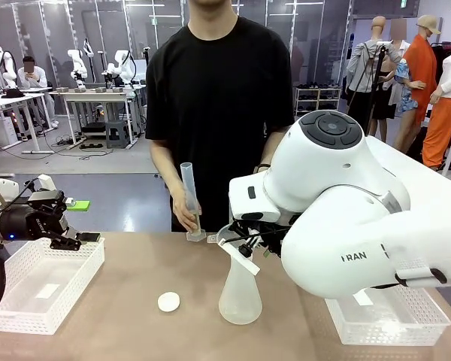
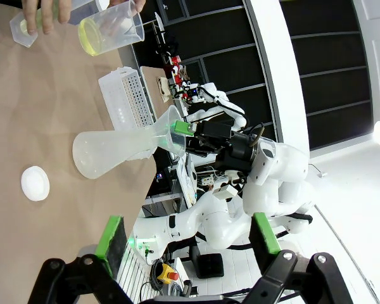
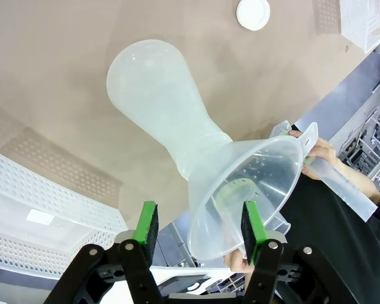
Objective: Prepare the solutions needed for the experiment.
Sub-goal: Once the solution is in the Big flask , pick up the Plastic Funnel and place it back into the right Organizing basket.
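Bearing a flask [image 1: 240, 297], the brown table [image 1: 135, 263] fronts distant workbenches [image 1: 98, 95]

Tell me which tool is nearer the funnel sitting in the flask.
Right. The right tool is at the funnel, fingers either side of its rim; the left tool hangs well away, by the white basket on the robot's left.

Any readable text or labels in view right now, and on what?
"FRAN": on the right arm, white casing, rest hidden.
White sticker in the left basket: too small to read.
Measuring cylinder: markings not legible.
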`<state>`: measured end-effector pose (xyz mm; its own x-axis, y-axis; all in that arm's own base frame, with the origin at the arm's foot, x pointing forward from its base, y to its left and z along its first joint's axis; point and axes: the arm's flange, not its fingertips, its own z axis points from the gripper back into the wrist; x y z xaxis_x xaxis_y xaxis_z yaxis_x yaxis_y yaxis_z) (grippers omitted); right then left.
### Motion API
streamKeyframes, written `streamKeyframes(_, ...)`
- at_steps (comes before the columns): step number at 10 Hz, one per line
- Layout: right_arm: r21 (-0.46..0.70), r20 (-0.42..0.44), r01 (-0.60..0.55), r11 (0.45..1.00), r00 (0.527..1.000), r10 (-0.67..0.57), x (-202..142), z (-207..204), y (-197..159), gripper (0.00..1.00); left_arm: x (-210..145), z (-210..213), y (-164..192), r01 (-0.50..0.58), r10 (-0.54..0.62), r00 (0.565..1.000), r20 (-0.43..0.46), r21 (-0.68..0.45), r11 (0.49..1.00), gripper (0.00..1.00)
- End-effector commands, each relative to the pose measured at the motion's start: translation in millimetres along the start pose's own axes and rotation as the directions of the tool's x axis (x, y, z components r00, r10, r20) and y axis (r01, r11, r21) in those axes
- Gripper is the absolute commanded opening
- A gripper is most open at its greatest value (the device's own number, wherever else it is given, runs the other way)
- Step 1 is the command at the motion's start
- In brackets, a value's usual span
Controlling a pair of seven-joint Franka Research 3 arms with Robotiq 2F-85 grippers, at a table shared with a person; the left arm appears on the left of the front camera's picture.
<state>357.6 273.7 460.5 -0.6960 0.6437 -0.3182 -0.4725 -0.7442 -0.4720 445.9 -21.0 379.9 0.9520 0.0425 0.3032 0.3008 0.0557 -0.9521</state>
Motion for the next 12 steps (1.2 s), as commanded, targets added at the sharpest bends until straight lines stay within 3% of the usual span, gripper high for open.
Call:
streamKeyframes(1, 0.005, -0.057, -0.036, 0.999, 0.998, 0.037, 13.4, 14.6, -3.9, 0.67, -0.3, 0.0, -1.9, 0.001, -0.001, 1.000, -0.007, 0.006, 1.000, 1.00)
streamKeyframes(4, -0.006, -0.144, -0.058, 0.998, 0.988, 0.056, 19.3, 55.6, -10.9, 0.67, -0.3, 0.0, -1.9, 0.001, -0.001, 1.000, -0.007, 0.006, 1.000, 1.00)
streamKeyframes(7, 0.003, -0.176, -0.047, 0.999, 0.983, 0.046, 7.6, 99.2, -7.8, 0.67, -0.3, 0.0, -1.9, 0.001, -0.001, 1.000, -0.007, 0.006, 1.000, 1.00)
streamKeyframes(9, -0.057, -0.085, 0.169, 0.984, 0.981, -0.173, -20.2, 116.7, 21.5, 0.67, -0.3, 0.0, -1.9, 0.001, -0.001, 1.000, -0.007, 0.006, 1.000, 1.00)
streamKeyframes(12, -0.071, 0.019, 0.431, 0.900, 0.902, -0.431, -39.1, 122.8, 66.2, 0.67, -0.3, 0.0, -1.9, 0.001, -0.001, 1.000, -0.007, 0.006, 1.000, 1.00)
